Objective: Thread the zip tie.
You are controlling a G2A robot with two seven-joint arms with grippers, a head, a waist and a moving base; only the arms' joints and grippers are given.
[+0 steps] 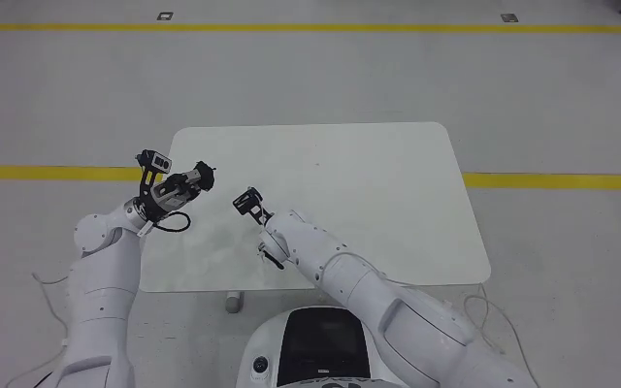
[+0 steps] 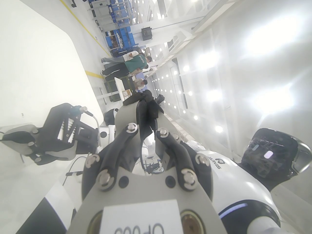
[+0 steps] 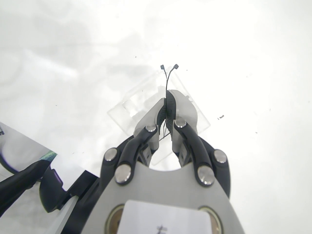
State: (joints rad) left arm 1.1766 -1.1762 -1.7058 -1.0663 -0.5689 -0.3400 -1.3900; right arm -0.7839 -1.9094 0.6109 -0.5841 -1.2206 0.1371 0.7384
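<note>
Presently, you have the right gripper (image 3: 167, 98) pinching the zip tie (image 3: 167, 86), with its ridged pads (image 3: 172, 105) pressed together on the thin black plastic. Beyond the fingertips you can see two fine strands fork apart, each ending in a small dark head. Short tails show behind the pads, between the finger links. Whether this is one tie or two, you cannot tell from these views.

Directly below that gripper, a clear plastic piece (image 3: 195, 115) lies flat on the white table (image 1: 369, 194). The tie is held above it, and contact between them cannot be judged.

From above, you will find the right gripper over the near left part of the table. The left gripper (image 2: 146, 101) is further left, at the table's left edge, near the right one but apart from it. Its fingers are closed tip to tip, and you cannot make out whether anything is caught between them
</note>
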